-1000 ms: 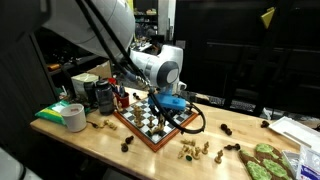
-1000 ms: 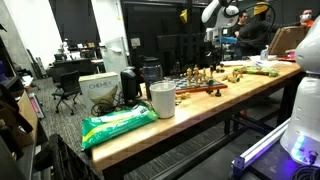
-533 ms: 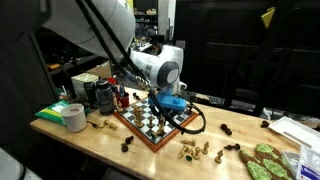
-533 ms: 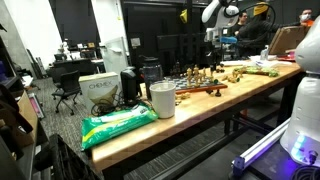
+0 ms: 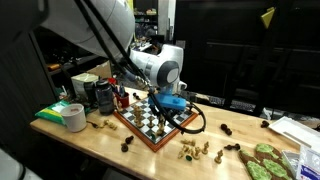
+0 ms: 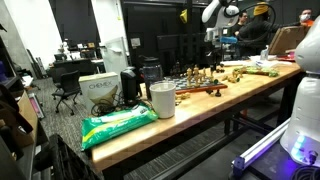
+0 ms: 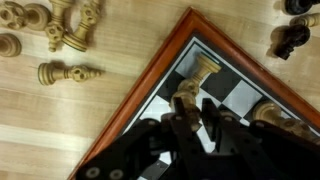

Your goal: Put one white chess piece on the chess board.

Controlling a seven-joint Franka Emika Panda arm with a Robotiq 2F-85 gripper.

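Note:
The chess board (image 5: 148, 124) with its reddish-brown frame (image 7: 135, 92) lies mid-table and also shows in an exterior view (image 6: 203, 91). My gripper (image 5: 166, 108) hangs low over its near corner. In the wrist view the gripper (image 7: 192, 106) has its fingers closed around a white chess piece (image 7: 205, 68), which leans over the board's corner squares. Several more pieces stand on the board. Loose white pieces (image 7: 62, 32) lie on the wood off the board, and they also show in an exterior view (image 5: 195, 150).
Dark pieces (image 7: 288, 38) lie beyond the board's far edge. A green bag (image 5: 55, 110) sits at one table end. A white cup (image 6: 162, 99) stands there too. Green items (image 5: 265, 160) lie at the other end.

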